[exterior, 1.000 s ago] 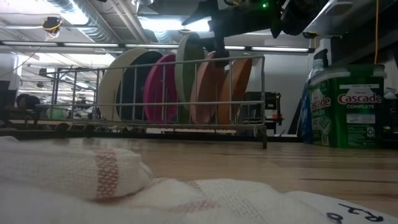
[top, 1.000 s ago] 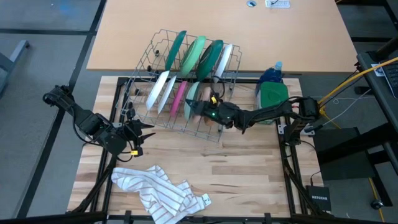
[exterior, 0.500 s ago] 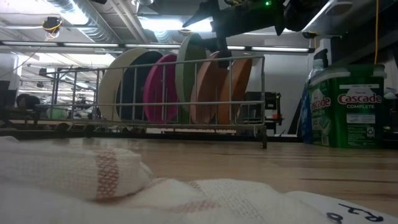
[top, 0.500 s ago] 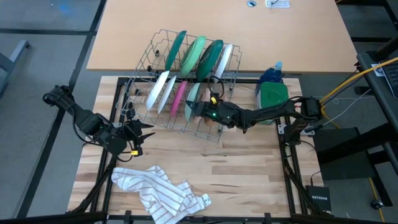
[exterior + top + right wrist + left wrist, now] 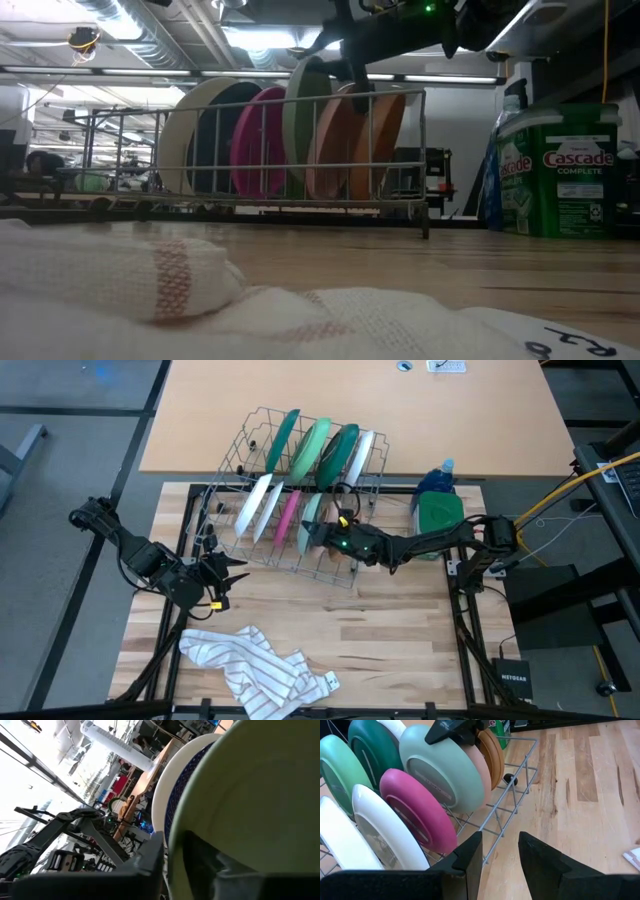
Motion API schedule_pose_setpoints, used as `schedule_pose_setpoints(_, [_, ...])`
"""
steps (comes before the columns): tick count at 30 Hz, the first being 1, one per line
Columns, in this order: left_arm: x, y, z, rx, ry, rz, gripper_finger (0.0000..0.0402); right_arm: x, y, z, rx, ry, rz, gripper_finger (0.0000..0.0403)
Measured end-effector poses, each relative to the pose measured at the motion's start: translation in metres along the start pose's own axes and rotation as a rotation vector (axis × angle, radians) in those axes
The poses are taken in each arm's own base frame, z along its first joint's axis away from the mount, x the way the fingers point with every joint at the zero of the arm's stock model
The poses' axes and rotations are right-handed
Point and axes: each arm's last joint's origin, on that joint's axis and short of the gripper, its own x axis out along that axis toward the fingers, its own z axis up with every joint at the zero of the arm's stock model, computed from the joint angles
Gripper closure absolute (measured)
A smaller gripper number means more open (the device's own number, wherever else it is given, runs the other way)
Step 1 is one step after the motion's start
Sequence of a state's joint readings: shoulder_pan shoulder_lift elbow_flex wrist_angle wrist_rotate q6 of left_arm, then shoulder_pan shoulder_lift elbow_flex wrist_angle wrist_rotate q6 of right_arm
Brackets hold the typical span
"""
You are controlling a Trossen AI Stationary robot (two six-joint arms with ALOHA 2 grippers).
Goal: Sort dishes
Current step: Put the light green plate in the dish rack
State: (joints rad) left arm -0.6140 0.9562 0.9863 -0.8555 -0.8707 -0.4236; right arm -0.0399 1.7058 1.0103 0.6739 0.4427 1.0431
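Observation:
A wire dish rack (image 5: pixel 352 575) at the table's far middle holds the dishes on edge. Its front row has two white plates (image 5: pixel 255 505), a pink plate (image 5: pixel 290 515), a light green plate (image 5: pixel 312 510) and tan plates (image 5: pixel 380 135). Its back row has dark green (image 5: pixel 282 440), light green (image 5: pixel 315 445) and white plates. My right gripper (image 5: pixel 310 532) reaches in from the right and is shut on the front light green plate. My left gripper (image 5: pixel 235 565) hangs open left of the rack, holding nothing. My right gripper pinches the top rim (image 5: pixel 200 810) of the front light green plate between its two fingers, one finger on each face. It comes at the rim about level from the table's right side. The plate stands on edge in the rack, between the pink plate and a tan one.
A green-lidded detergent tub (image 5: pixel 438 515) and a blue bottle (image 5: pixel 437 478) stand right of the rack. A white striped cloth (image 5: pixel 255 665) lies crumpled near the front edge. Bare wood lies between the rack and the cloth. A second tan tabletop (image 5: pixel 450 420) adjoins the far side.
My right gripper has closed its fingers on the light green plate's top rim while staying in place. The plate still stands in the rack. My left gripper has kept still.

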Motion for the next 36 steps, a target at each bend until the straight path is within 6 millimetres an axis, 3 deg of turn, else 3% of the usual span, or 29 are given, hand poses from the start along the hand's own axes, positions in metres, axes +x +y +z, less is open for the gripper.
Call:
schedule_pose_setpoints(5, [0.000,0.000,0.000,0.000,0.000,0.000,0.0283,0.000,0.001,0.001,0.000,-0.012,0.002,0.0390])
schedule_pose_setpoints(11, [0.000,0.000,0.000,0.000,0.000,0.000,0.0283,0.001,0.011,0.005,0.041,-0.038,0.069,0.0378])
schedule_pose_setpoints(20, [0.000,0.000,0.000,0.000,0.001,0.001,0.0283,0.006,0.038,0.018,0.058,-0.067,0.171,0.0390])
schedule_pose_setpoints(25, [0.000,0.000,0.000,0.001,0.001,0.001,0.0283,0.005,0.048,0.014,0.061,-0.069,0.181,0.0394])
schedule_pose_setpoints(36, [0.000,0.000,0.000,0.001,0.001,0.001,0.0283,0.005,0.035,0.003,0.023,-0.041,0.008,0.0390])
